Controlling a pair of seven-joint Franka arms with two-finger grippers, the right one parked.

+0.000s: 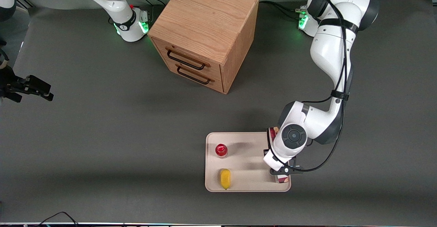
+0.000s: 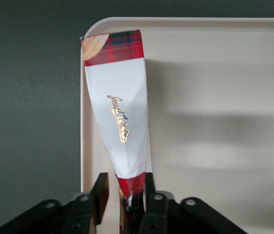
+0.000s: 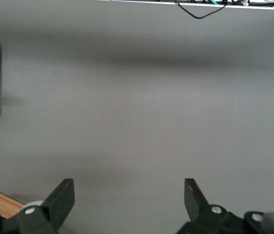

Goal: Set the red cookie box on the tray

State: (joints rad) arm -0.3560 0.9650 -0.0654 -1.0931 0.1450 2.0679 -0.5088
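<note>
Tool [image 2: 124, 192] opening around box [image 2: 117, 112] at its middle, box lying along tray [image 2: 214, 63] rim. Light, stiff carton, likely dents easily; pinch across thin faces.

red cookie box [image 1: 283, 178] — mostly hidden under the arm | hand [image 2: 125, 195] — base cut off by edge

The desk [image 1: 102, 135] had a matt dark-grey covering. The tray [image 2: 214, 73] looked smooth, matt cream plastic. The red cookie box [image 2: 119, 122] was printed card with glossy gold lettering. The cabinet [image 1: 205, 25] was grained wood. The gripper [image 2: 124, 195], over the tray, was black plastic.
</note>
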